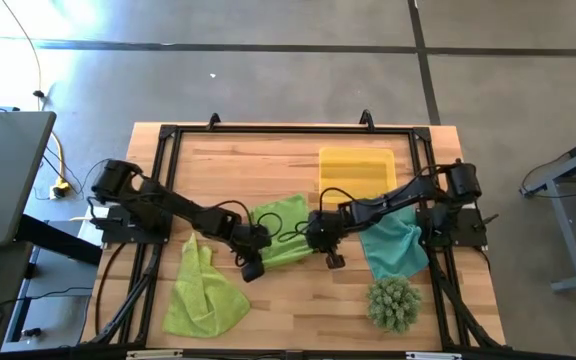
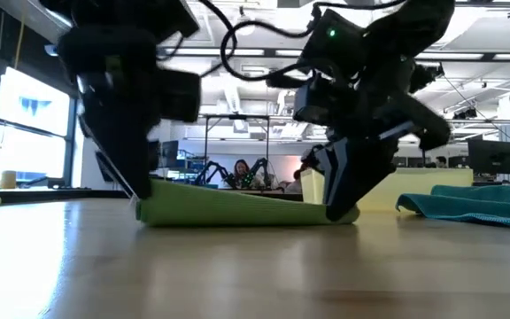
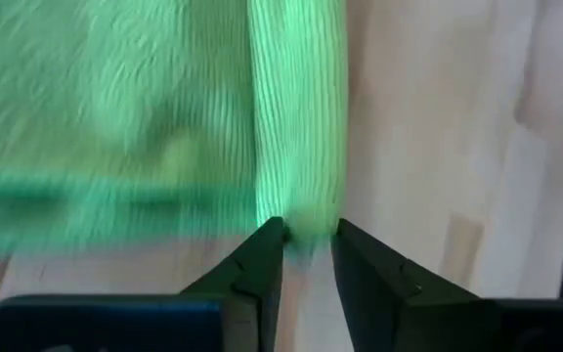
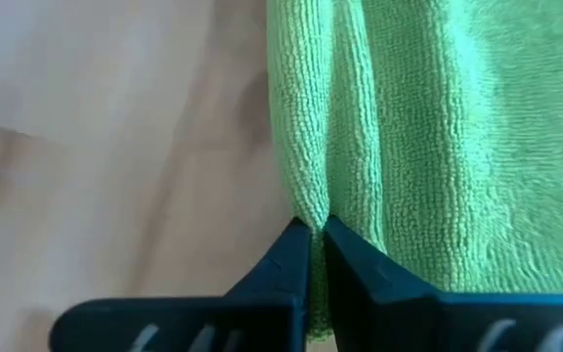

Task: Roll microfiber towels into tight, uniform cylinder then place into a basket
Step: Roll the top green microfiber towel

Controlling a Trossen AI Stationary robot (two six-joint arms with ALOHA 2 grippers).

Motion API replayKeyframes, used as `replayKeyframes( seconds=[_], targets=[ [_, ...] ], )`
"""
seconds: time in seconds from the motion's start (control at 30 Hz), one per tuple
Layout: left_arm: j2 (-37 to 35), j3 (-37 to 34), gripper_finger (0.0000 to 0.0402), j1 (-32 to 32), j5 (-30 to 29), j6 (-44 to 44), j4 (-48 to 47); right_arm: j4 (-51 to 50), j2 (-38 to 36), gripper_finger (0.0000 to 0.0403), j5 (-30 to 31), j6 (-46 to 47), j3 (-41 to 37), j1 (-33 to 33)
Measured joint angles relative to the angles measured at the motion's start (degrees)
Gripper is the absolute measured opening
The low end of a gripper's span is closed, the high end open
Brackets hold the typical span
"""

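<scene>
A lime-green towel [image 1: 281, 228] lies mid-table with its near edge rolled over into a narrow fold [image 2: 237, 211]. My left gripper [image 1: 252, 256] is opening at the fold's left end, my right gripper [image 1: 324, 247] is shut on its right end. A second lime-green towel [image 1: 200, 290] lies crumpled at the near left. A teal towel [image 1: 396, 245] lies at the right. The yellow basket [image 1: 357, 170] stands at the far right of centre. My left gripper is letting go of the left end of the towel's rolled near edge [image 3: 299, 217], its two fingers parted, coming from above and slanting down. The towel lies on the table. My right gripper pinches the right end of the same rolled edge [image 4: 313, 213] between its two fingers, slanting down from above. The fold runs away from the fingers; the towel rests on the table.
A spiky green ball-shaped plant [image 1: 394, 303] stands at the near right. A black frame [image 1: 288, 130] runs round the table's edges. Bare wood lies between the towels and the near edge. A person [image 2: 239, 170] sits far behind the table in the low view.
</scene>
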Motion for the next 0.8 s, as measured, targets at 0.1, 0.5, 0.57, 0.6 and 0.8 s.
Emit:
replayKeyframes(
  seconds=[0.1,0.5,0.57,0.6,0.8],
  targets=[
    [-3.3,0.0,0.0082,-0.4,-2.1,1.3,-4.3,-0.6,0.2,0.0003,-6.4,4.5,0.5,-2.1],
    [-6.3,0.3,0.0083,-10.7,-17.6,15.3,6.0,-0.7,0.3,0.0003,-16.2,22.2,0.5,-10.6],
    [-6.0,0.0,0.0083,-12.2,-23.7,17.5,5.7,-1.0,0.3,0.0003,-14.2,23.3,0.5,-11.3],
    [-5.2,0.2,0.0084,-12.8,-27.0,17.8,7.0,-1.4,0.3,0.0003,-13.0,23.6,0.5,-11.6],
    [-1.7,0.3,0.0097,-13.1,-37.5,16.3,7.4,-2.2,0.2,0.0004,-9.4,25.0,0.7,-12.3]
  ],
)
